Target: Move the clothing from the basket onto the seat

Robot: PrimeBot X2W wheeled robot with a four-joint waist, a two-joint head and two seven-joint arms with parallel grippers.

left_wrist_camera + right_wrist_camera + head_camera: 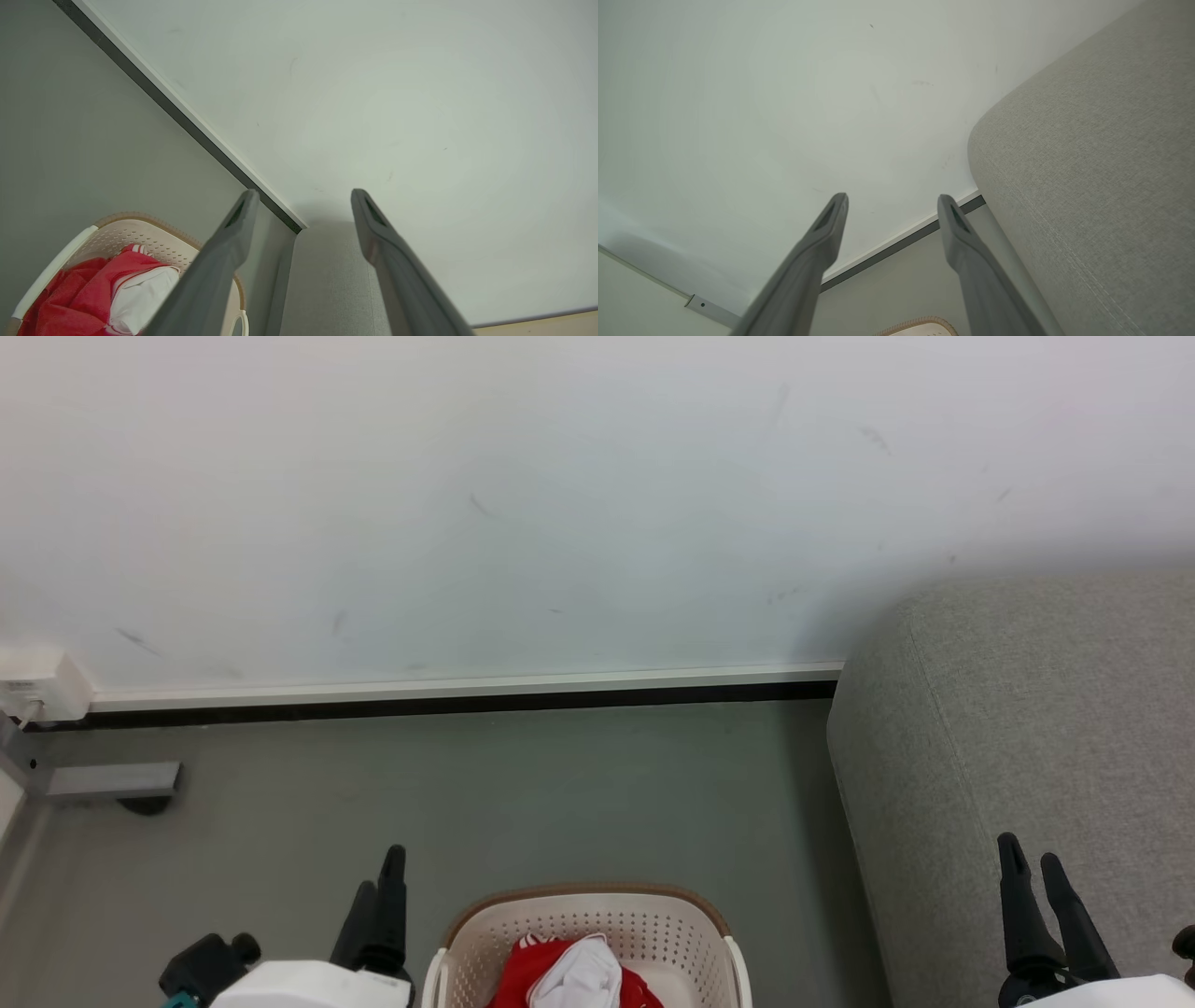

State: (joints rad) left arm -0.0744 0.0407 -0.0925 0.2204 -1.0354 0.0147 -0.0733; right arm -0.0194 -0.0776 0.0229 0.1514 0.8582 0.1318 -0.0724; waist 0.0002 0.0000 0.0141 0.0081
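Left end effector (jaws apart) hangs beside basket — clothing inside.

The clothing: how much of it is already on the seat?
Nothing looks done: the clothing lies in the basket, none on the visible part of the seat. Nothing is in hand: the left gripper and right gripper are open and empty. The whole move is left.
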